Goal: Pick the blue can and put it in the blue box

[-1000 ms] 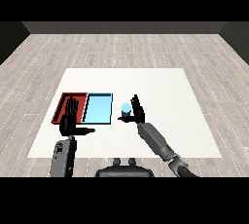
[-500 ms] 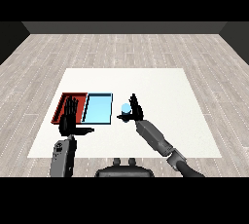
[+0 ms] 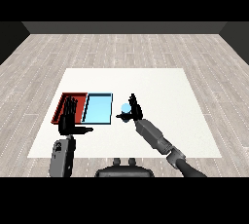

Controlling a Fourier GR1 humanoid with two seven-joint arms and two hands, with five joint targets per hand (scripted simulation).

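A small blue can (image 3: 125, 108) stands on the white table just right of the light blue tray (image 3: 97, 108). My right hand (image 3: 134, 109) is right beside the can on its right, fingers straight and pointing up, thumb reaching out across the near side of the can toward the left. The can sits between the thumb and the fingers, partly hidden by the hand. My left hand (image 3: 68, 118) is raised over the near edge of the red tray (image 3: 64, 105), fingers straight, thumb out to the right, holding nothing.
The red and light blue trays lie side by side at the table's left. The white table (image 3: 160, 91) stretches wide to the right and behind the can. Its near edge runs just below both forearms.
My right hand has edged left, closing in on the blue can. The left hand and the trays have stayed put.
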